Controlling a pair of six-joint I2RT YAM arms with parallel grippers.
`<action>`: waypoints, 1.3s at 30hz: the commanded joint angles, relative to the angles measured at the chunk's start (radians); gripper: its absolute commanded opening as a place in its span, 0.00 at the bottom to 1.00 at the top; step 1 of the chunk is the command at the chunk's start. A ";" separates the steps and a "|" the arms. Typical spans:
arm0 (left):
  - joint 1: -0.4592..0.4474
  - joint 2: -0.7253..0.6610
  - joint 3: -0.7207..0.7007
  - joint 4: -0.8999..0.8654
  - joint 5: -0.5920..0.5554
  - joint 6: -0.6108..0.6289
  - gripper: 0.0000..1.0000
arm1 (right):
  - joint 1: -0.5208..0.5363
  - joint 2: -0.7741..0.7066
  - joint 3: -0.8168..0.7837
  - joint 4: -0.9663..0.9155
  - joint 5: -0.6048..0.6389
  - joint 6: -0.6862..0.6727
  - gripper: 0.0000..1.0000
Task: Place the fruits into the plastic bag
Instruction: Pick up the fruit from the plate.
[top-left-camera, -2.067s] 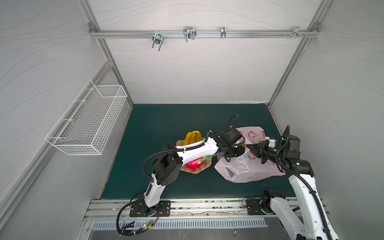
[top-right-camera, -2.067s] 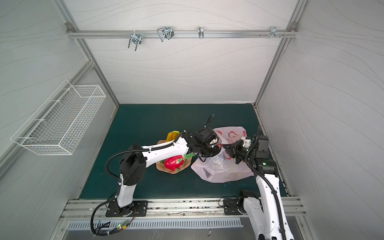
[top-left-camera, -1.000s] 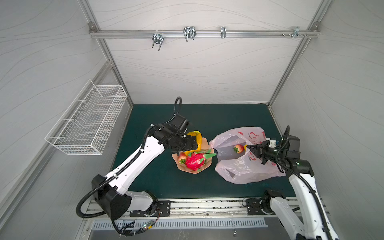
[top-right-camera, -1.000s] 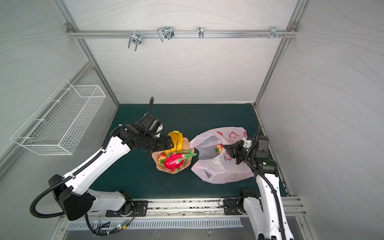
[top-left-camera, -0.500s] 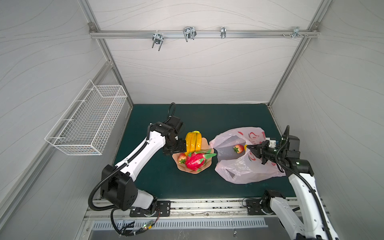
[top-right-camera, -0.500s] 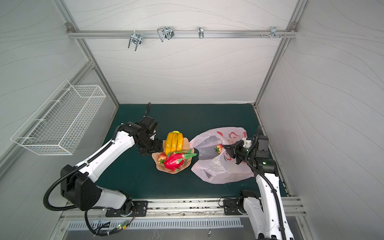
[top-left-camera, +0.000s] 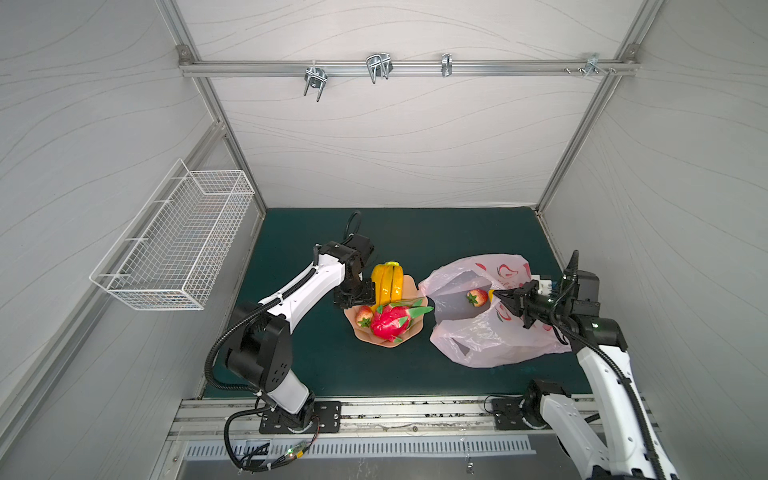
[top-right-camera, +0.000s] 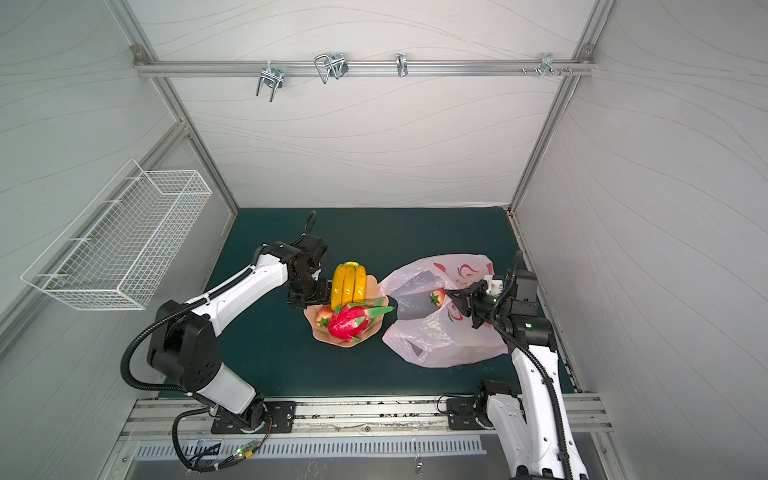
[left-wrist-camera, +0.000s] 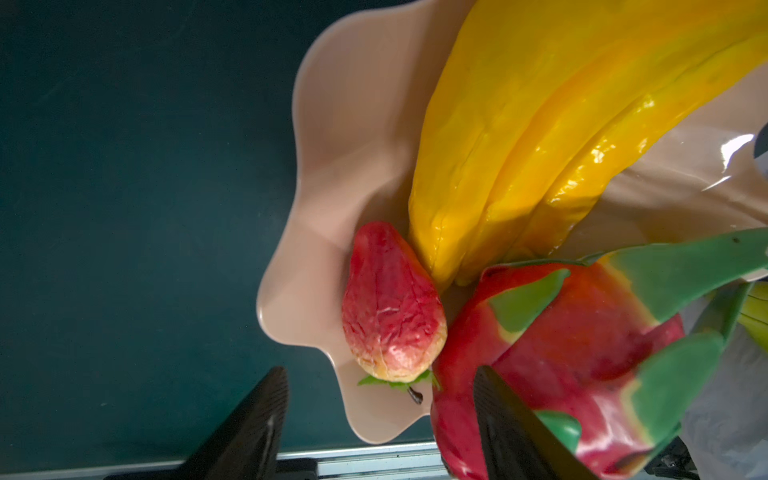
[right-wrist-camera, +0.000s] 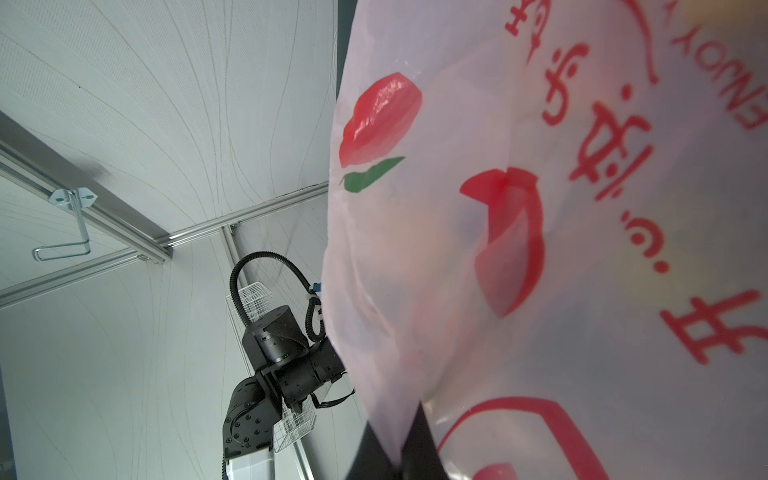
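A dark green, matte worktop (top-left-camera: 415, 232) inside a white-walled enclosure, seen from above. Near its middle sits a peach-coloured plate (top-left-camera: 386, 343) with a wavy, scalloped rim and a smooth sheen.

Three glossy toy fruits lie on it:
- A banana bunch (top-left-camera: 388, 282), waxy yellow-orange with long ridged curves, is on the half toward the worktop's far edge.
- A dragon fruit (top-left-camera: 388, 322), plump and pink-red with flat, pointed green scales, is on the near half.
- A strawberry (top-left-camera: 365, 314) is cone-shaped, with wrinkled red skin paling to yellow near its small green leaf cap. It is tucked against both on the side facing the left edge.

The left gripper (top-left-camera: 354, 296) hovers at the plate's left rim. Its two black ribbed fingers (left-wrist-camera: 249, 428) are spread apart and hold nothing. In the left wrist view they stand on either side of the strawberry's leafy end.

Toward the worktop's right edge lies the plastic bag (top-left-camera: 490, 336). It is thin, crinkled, translucent pale-pink film printed with red peaches, green leaves and red lettering. Its mouth gapes toward the plate, and a second strawberry (top-left-camera: 477, 297) rests just inside the opening.

The right gripper (top-left-camera: 500, 297) is clamped on the bag's rim, which stands lifted off the worktop. In the right wrist view a fold of the film is pinched between its dark fingertips (right-wrist-camera: 422, 449).

A white wire basket (top-left-camera: 174, 245) with a square mesh hangs on the left wall.
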 joint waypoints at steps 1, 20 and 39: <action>0.004 0.028 -0.017 0.022 -0.014 0.013 0.71 | -0.006 0.001 0.017 -0.022 0.001 0.001 0.00; -0.035 0.108 -0.057 0.072 0.010 0.012 0.72 | -0.006 0.004 0.034 -0.030 0.002 -0.004 0.00; -0.044 0.071 -0.048 0.052 0.012 0.013 0.42 | -0.006 -0.005 0.036 -0.035 0.006 -0.004 0.00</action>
